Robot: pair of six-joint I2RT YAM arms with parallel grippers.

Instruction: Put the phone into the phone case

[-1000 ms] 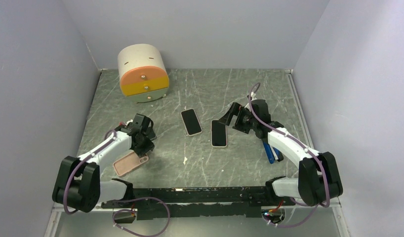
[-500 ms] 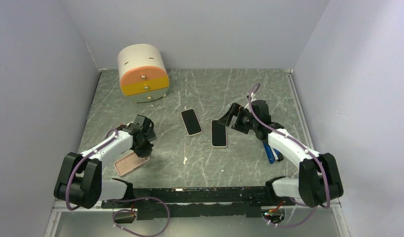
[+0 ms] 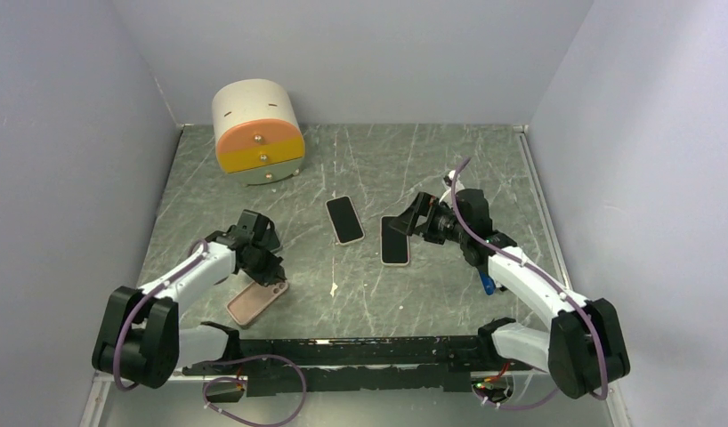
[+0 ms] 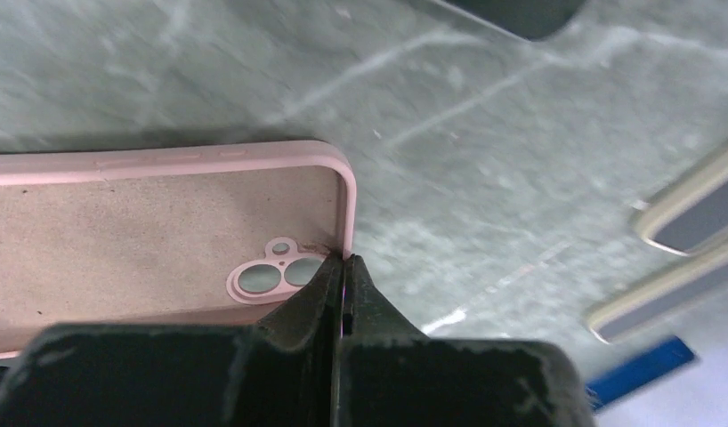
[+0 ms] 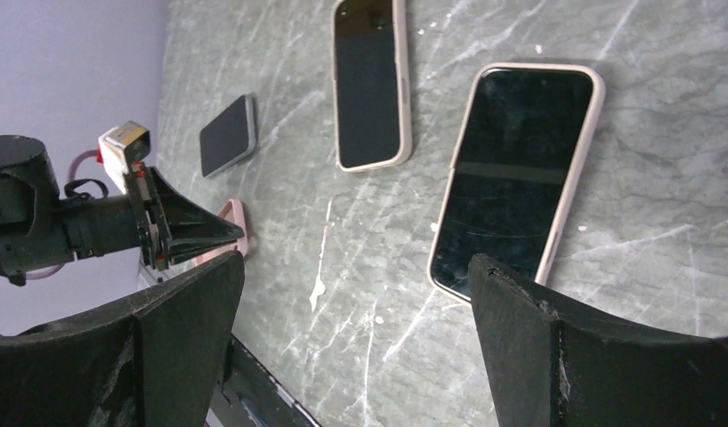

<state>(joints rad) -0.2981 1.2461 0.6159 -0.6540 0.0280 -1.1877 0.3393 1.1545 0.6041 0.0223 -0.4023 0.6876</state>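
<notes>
Left gripper (image 4: pixel 344 269) is closed tight on the rim of the pink phone case (image 3: pixel 256 302), jaws pinching the thin wall at the corner next to the camera cutout (image 4: pixel 276 277). The case is open side up, near the front left of the grey marbled table (image 3: pixel 378 302) and at an angle, its beige inner lining showing in the left wrist view. Can't tell whether the case is lifted or flat on the table. Right gripper (image 5: pixel 356 267) is wide open and holds nothing; the two fingers are spread well apart, just above and to the right of the phone (image 3: pixel 395 240). The phone is screen up with a dark display and a cream edge, flat on the table around the middle, well apart from the case. A second phone (image 3: pixel 344 220), same look, lies just left of it and slightly further back, not touching. A round-topped cream drawer unit (image 3: pixel 258 132) with an orange front stands at the back left. A small white scrap (image 3: pixel 334 288) lies on the table between the case and the phones. A blue object (image 3: pixel 488 283) sits under the right arm, mostly hidden.
</notes>
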